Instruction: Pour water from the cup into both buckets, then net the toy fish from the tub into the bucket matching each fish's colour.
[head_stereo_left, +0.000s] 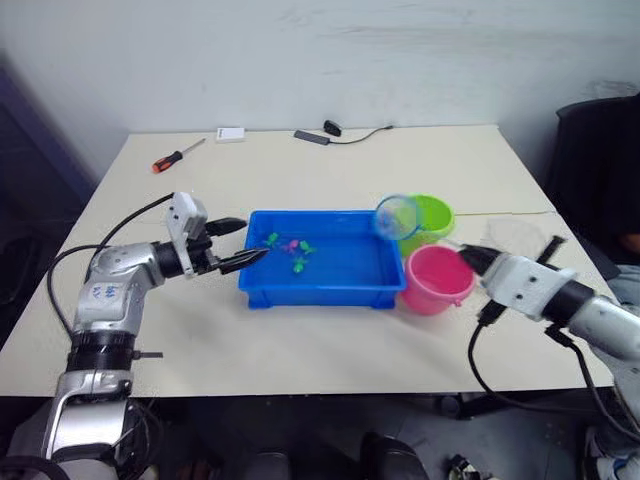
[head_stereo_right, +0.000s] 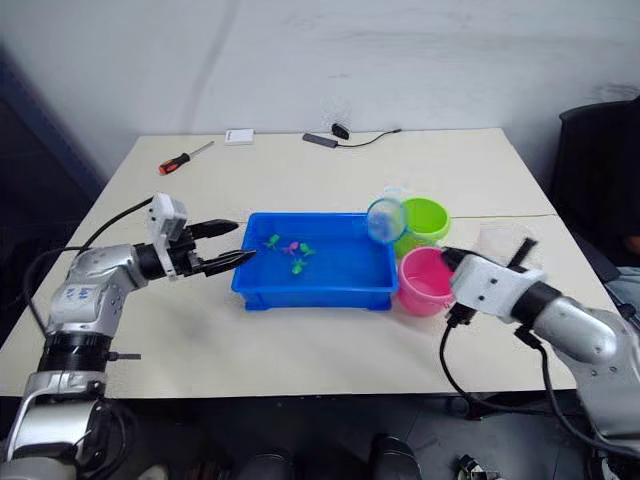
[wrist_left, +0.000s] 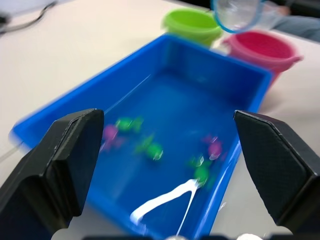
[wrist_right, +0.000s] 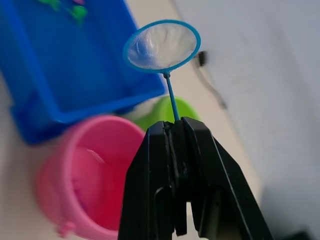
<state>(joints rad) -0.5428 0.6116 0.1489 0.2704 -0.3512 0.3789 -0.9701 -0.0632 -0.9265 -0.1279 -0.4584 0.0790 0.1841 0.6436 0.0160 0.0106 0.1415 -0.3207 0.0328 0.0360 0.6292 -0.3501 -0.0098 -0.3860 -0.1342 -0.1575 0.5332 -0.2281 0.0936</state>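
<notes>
The blue tub (head_stereo_left: 318, 290) sits mid-table holding water and several tiny green and pink toy fish (head_stereo_left: 291, 246) near its left end. Right of it stand the lime green bucket (head_stereo_left: 434, 213) and, nearer, the pink bucket (head_stereo_left: 436, 280). My right gripper (wrist_right: 176, 125) is shut on the thin handle of the net (wrist_right: 161, 46). The light blue hoop hangs in the air over the tub's far right corner, beside the green bucket, and looks empty. My left gripper (head_stereo_left: 254, 239) is open at the tub's left end, fingers pointing over the rim. The clear cup (head_stereo_left: 512, 234) stands partly hidden behind my right arm.
An orange-handled screwdriver (head_stereo_left: 176, 156), a small white box (head_stereo_left: 230, 134) and a black cable with a flat device (head_stereo_left: 328, 132) lie along the table's far edge. A dark chair (head_stereo_left: 600, 160) stands off the table's right side.
</notes>
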